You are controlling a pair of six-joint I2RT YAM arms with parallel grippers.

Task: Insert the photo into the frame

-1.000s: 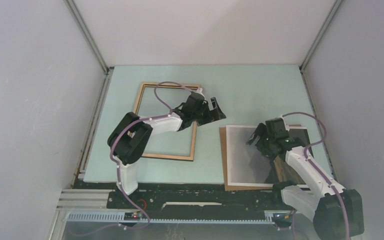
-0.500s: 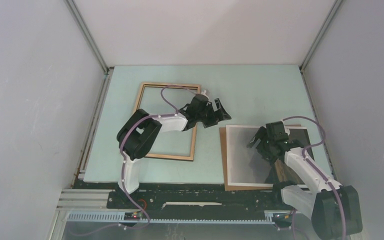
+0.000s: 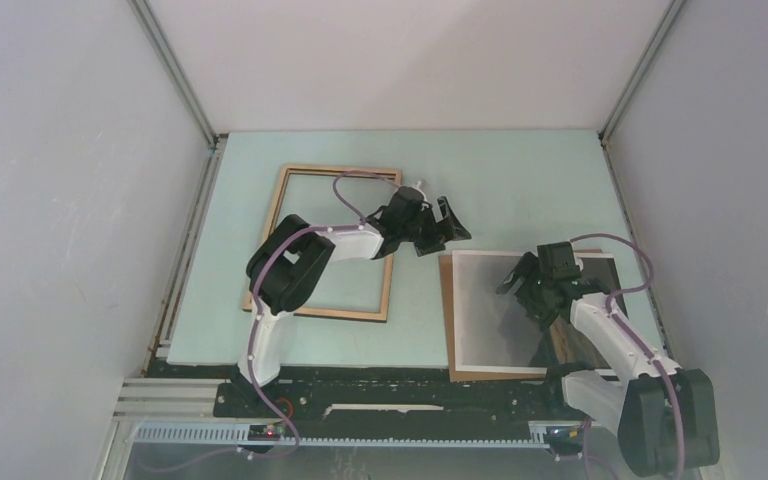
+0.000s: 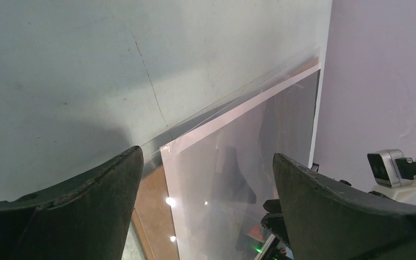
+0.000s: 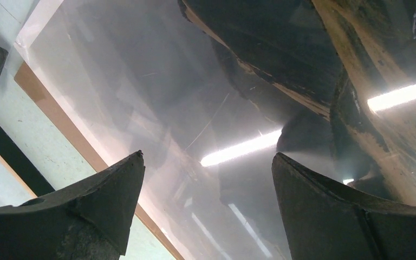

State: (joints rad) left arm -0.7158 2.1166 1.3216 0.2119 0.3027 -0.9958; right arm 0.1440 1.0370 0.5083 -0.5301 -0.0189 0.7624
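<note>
Lying beside frame (image 3: 320, 313), photo (image 3: 490, 312)

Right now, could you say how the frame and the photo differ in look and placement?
The frame is a light-wood rim with the table showing through; the photo is a solid grey sheet with a white border. The frame lies directly on the table, the photo on a brown board. Both lie flat.

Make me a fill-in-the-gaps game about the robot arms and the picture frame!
1. The frame lies on the robot's ___ side.
2. The photo rests on a ___ board.
3. The left pincer and the right pincer are both ___.
Missing words: left, brown, open.
</note>
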